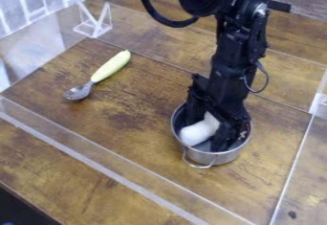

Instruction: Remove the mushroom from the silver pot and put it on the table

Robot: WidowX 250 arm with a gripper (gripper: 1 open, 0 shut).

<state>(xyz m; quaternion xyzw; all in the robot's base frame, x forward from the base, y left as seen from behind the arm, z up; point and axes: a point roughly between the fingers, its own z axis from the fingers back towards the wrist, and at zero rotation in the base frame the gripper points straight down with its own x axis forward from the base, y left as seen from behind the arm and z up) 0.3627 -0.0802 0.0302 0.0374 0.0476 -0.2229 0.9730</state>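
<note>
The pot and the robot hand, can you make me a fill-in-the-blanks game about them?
1. The white mushroom lies inside the silver ____.
2. The gripper reaches down into the pot with its jaws ____.
3. The spoon on the table has a ____ handle.

Missing words: pot; open; yellow

The pot [208, 143] stands on the table [141, 104] at the frame's lower right, with the mushroom [198, 130] inside it. The gripper [215, 123] reaches down into the pot. A spoon [99, 75] lies well apart at centre left.
</note>
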